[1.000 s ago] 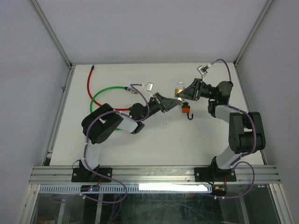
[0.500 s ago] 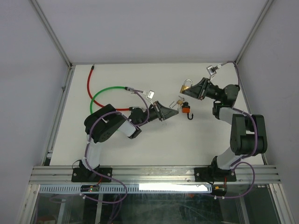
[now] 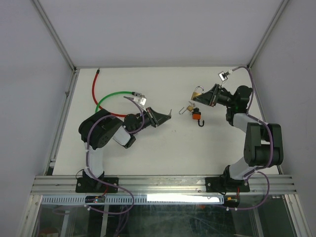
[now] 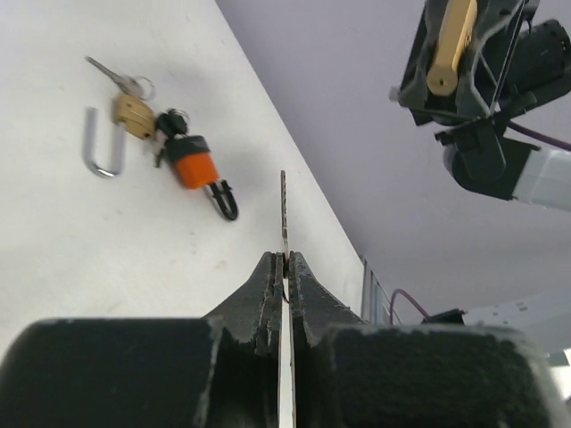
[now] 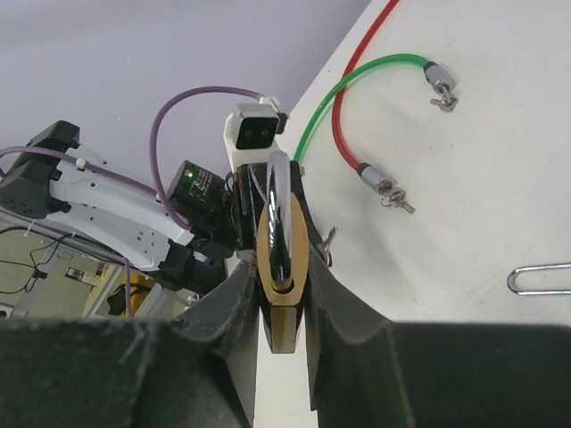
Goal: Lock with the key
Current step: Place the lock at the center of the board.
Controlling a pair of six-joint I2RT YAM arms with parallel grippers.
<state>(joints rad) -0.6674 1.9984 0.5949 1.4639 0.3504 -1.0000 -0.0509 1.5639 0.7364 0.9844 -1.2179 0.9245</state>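
Silver metal shows between the fingers (image 4: 268,285) of your left gripper (image 4: 284,260). They are pressed tight together on a thin key (image 4: 284,209). You see the key from its edge, and its blade sticks out crosswise at the fingertips.

Your right gripper (image 5: 278,276) pinches a brass padlock (image 5: 282,323) from both sides. The padlock's shiny hoop (image 5: 278,209) points toward the back of the table. The padlock is up off the white table (image 3: 163,148).

The key and the padlock do not touch. They are well apart.

A small bunch lies flat on the table between the two grippers, closer to the right one. It has a little brass lock (image 4: 134,114) with its hoop (image 4: 100,150) swung open. It also has some keys on a ring (image 4: 120,78) and an orange padlock (image 4: 194,166) with an open black hoop (image 4: 225,201). No gripper touches this bunch.

Farther out, at the far left of the table, a red cable (image 3: 94,91) and a green cable (image 3: 104,100) lie in curves and cross each other. Both have metal ends.
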